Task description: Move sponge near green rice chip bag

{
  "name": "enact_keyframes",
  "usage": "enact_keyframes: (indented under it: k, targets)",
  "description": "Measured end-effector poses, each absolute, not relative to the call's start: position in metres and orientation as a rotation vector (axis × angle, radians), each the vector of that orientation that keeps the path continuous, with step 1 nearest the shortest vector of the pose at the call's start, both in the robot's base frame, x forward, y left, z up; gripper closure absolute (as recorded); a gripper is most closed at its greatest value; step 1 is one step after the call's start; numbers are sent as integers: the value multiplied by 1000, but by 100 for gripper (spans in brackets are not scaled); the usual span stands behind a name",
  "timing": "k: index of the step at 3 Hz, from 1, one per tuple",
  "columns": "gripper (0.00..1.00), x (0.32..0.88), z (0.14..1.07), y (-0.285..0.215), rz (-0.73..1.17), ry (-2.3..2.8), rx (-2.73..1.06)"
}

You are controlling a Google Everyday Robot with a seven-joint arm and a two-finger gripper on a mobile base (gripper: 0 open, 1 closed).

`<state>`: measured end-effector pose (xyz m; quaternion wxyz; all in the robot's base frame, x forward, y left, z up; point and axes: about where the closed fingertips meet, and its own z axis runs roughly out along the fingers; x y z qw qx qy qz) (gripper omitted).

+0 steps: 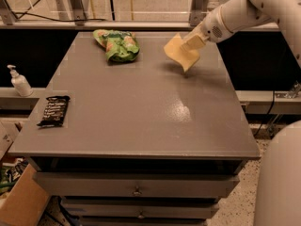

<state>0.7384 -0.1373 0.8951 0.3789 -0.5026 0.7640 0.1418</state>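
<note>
Arm (251, 7): smooth white casing in rounded tubular segments, faint sheen. The wrist collar is white with a small round dark speckled patch. Gripper (193, 43): pale cream, blocky, above the far right part of the table (141, 114). A white rounded body shell (282, 182) stands beside the table's near right corner.

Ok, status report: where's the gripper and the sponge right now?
Gripper shut on sponge, lifted off table, back right. Green rice chip bag to its left, apart. Nothing between them.
</note>
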Motion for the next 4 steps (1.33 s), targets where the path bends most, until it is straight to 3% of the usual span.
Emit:
enact_keyframes:
  k: [2, 4]
  targets:
    - [100, 781, 882, -107, 394, 1945, -1195]
    - [100, 786, 864, -63, 483, 1934, -1211]
